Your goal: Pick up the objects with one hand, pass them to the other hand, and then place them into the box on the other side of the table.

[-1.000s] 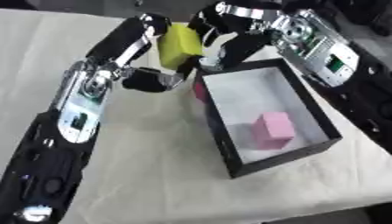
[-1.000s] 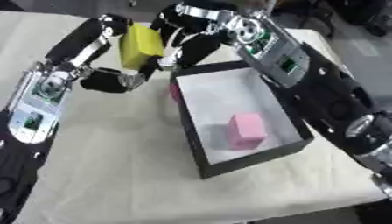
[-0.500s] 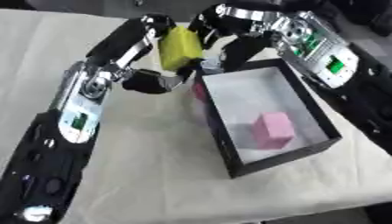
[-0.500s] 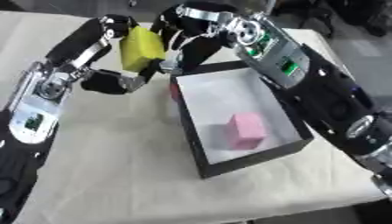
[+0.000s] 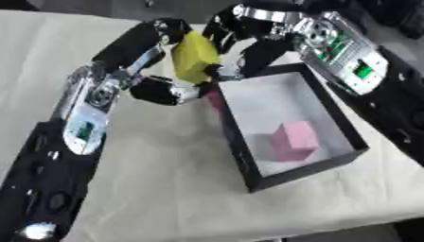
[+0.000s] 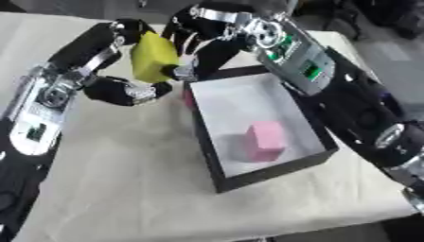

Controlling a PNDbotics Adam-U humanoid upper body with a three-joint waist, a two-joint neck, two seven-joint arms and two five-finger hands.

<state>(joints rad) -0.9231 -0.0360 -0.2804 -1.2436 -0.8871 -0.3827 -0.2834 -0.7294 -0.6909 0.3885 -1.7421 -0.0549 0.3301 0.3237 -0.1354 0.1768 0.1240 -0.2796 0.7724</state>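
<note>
The left hand has opened: only the right [image 5: 236,35] hand clasps one yellow block [image 5: 195,56]; one pink block [image 5: 294,140] in box [image 5: 248,156]

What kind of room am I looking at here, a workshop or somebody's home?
Probably a robot test lab, not a home: a cloth-covered table holds a black box with a pink block, and two robot hands, left hand and right hand, meet at a yellow block.

A yellow block [image 5: 194,56], tilted, sits in the air just beyond the far left corner of the black box [image 5: 334,121] (white inside). A pink block [image 5: 293,140] lies on the box's floor.
</note>
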